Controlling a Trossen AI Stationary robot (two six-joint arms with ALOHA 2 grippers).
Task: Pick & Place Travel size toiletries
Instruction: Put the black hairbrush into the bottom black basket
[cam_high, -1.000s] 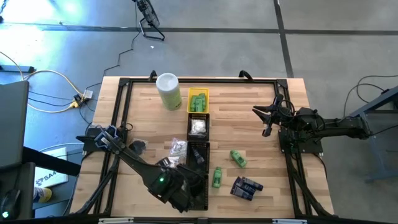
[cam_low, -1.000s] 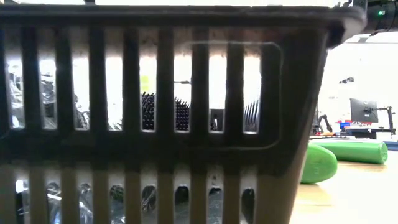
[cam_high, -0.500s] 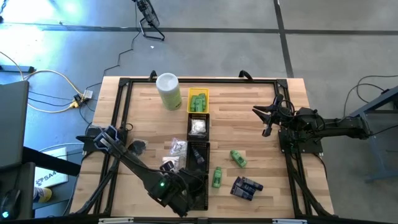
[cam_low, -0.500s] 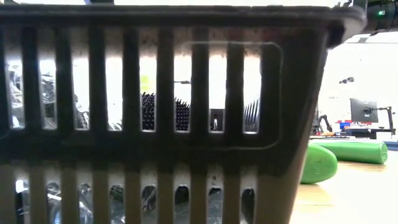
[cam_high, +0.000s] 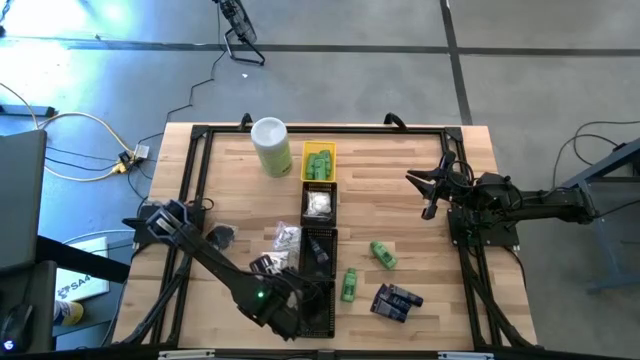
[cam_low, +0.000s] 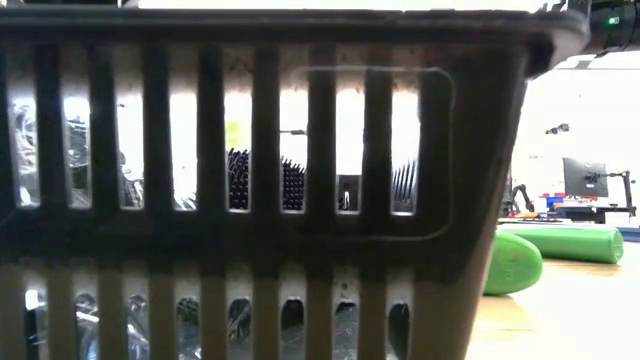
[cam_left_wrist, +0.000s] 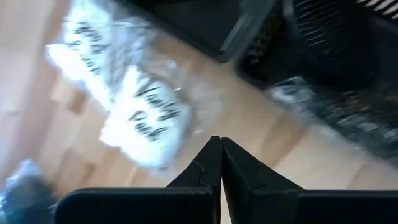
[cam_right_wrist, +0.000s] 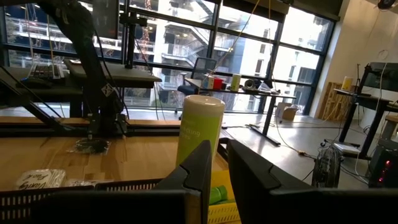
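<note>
My left gripper (cam_left_wrist: 216, 140) is shut and empty. It points steeply down over bare wood next to a white crinkly packet (cam_left_wrist: 149, 121); a second white packet (cam_left_wrist: 87, 37) lies beyond it. From above, my left gripper (cam_high: 280, 281) is at the table's near middle, left of the front black tray (cam_high: 322, 305). Two green bottles (cam_high: 383, 253) (cam_high: 348, 285), dark blue packets (cam_high: 397, 301) and a black puck (cam_high: 220, 237) lie flat on the table. My right gripper (cam_high: 425, 195) waits raised at the right, its fingers (cam_right_wrist: 202, 155) a narrow gap apart with nothing between them.
A column of small trays runs down the table's middle: a yellow one (cam_high: 318, 160) with green bottles, then black ones (cam_high: 318, 203). A tall pale-green canister (cam_high: 271, 147) stands at the far left. The black tray's slatted wall (cam_low: 250, 200) fills the low view.
My left gripper has come down toward the table near the white packets beside the front black tray, staying shut. Nothing on the table has moved.
</note>
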